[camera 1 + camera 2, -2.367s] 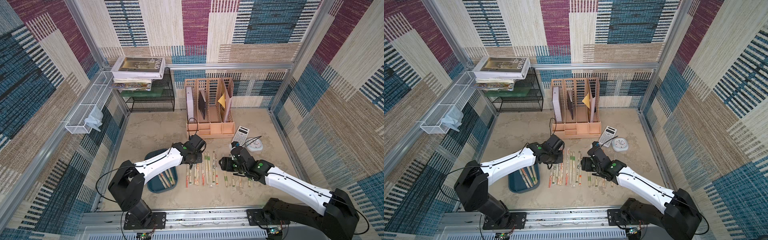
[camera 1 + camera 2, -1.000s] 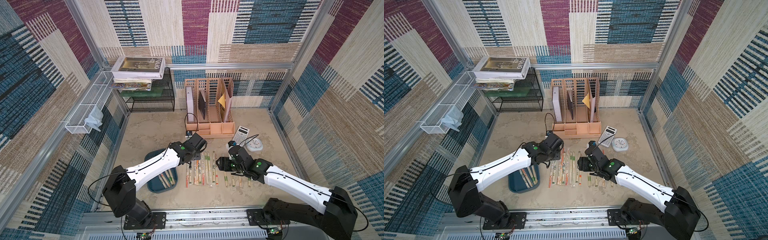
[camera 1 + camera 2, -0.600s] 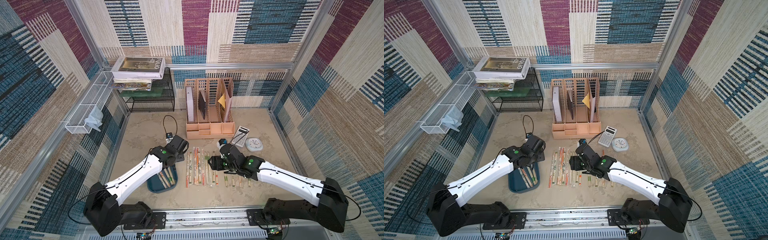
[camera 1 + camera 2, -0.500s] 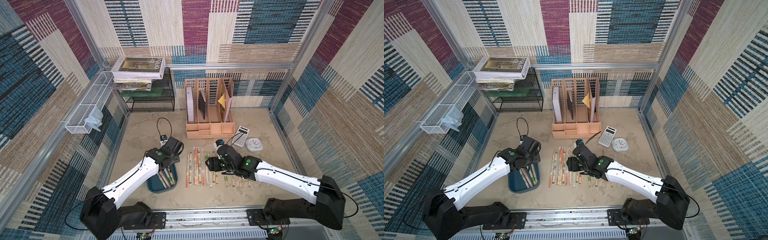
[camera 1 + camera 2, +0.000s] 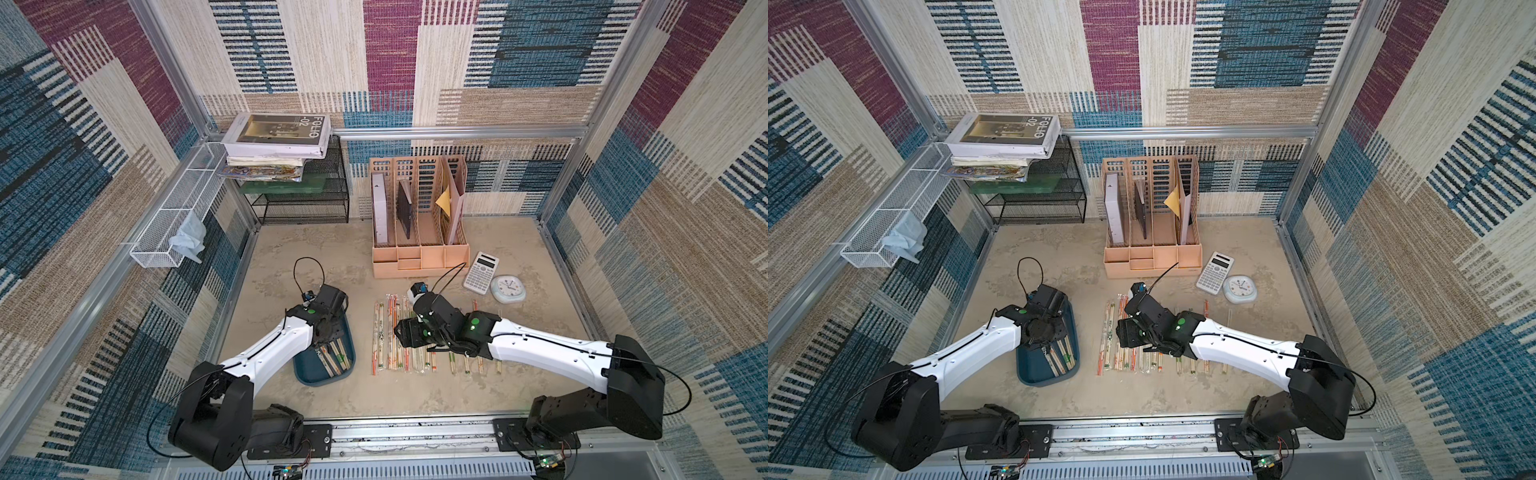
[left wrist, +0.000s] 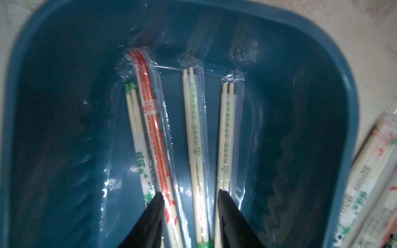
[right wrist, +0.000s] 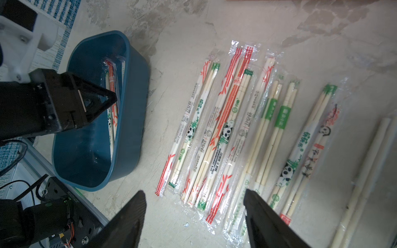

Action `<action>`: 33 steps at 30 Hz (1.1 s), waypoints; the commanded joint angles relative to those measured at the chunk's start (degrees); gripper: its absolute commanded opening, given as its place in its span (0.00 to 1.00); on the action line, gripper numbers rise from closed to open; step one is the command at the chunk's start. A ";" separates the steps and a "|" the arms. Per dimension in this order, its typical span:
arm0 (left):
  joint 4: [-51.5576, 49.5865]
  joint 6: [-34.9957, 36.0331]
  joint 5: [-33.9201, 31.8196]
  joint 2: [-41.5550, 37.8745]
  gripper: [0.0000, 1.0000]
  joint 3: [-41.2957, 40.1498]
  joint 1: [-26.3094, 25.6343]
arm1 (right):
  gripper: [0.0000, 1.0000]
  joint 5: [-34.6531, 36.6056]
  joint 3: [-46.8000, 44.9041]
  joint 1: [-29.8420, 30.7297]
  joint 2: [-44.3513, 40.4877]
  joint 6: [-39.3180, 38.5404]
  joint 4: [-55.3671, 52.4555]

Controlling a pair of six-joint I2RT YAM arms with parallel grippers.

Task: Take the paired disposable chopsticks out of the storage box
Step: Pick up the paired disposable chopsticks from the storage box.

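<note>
The dark teal storage box [image 5: 306, 371] [image 5: 1030, 371] lies at the front left of the table, and several paired disposable chopsticks [image 6: 194, 128] [image 5: 333, 356] lie in it in clear sleeves. My left gripper [image 6: 190, 195] reaches down into the box. Its jaws are open and stand on either side of a green-printed pair, apart from it. One of its black fingers [image 7: 101, 96] shows over the box rim. Many more pairs [image 7: 227, 128] [image 5: 380, 332] lie in a row on the table. My right gripper [image 7: 194, 194] [image 5: 1122, 332] hovers open over that row's left part, holding nothing.
A peach file organiser [image 5: 419, 253] stands behind the row, with a calculator [image 5: 481, 272] and a round clock [image 5: 508, 288] to its right. A black mesh rack [image 5: 303, 199] with books [image 5: 278, 137] fills the back left corner. A white wire basket [image 5: 174, 216] hangs on the left wall.
My left arm has swung left from the row on the table to the storage box and lowered its jaws in, wider open than before. My right arm has shifted left over the row.
</note>
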 commanded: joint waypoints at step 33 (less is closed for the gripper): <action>8.17 2.52 5.54 7.21 0.08 -1.84 5.39 | 0.75 1.97 2.61 0.11 2.00 -0.47 -1.68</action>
